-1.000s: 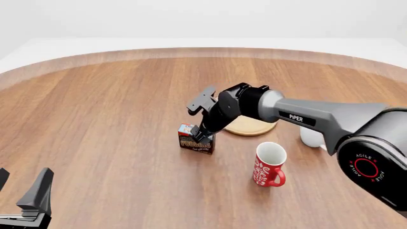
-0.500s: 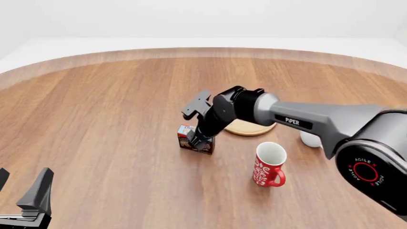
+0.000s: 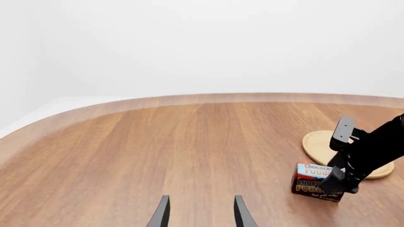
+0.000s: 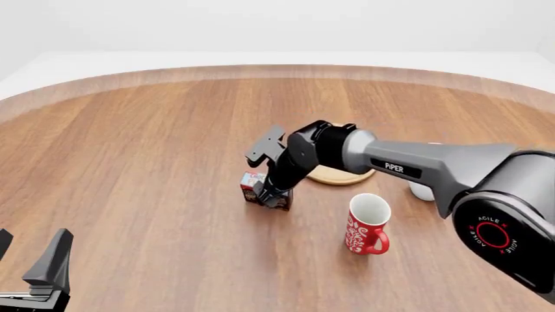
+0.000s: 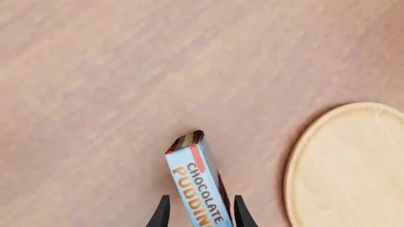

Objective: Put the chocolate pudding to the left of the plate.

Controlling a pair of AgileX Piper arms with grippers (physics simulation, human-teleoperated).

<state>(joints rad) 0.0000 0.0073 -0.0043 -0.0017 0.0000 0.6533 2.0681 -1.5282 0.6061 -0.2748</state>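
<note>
Right end effector: clamped on pudding just left of plate; grasping step; next, lift.

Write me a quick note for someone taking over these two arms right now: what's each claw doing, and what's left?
Right claw: down on the pudding, fingers on either side of it; whether it grips can't be told.
Left claw: open, idle near the table's near edge.
Pudding: standing on the table just left of the plate, close to its rim.
Done: nothing yet.
Left: grip with the right claw and lift the carton.
</note>
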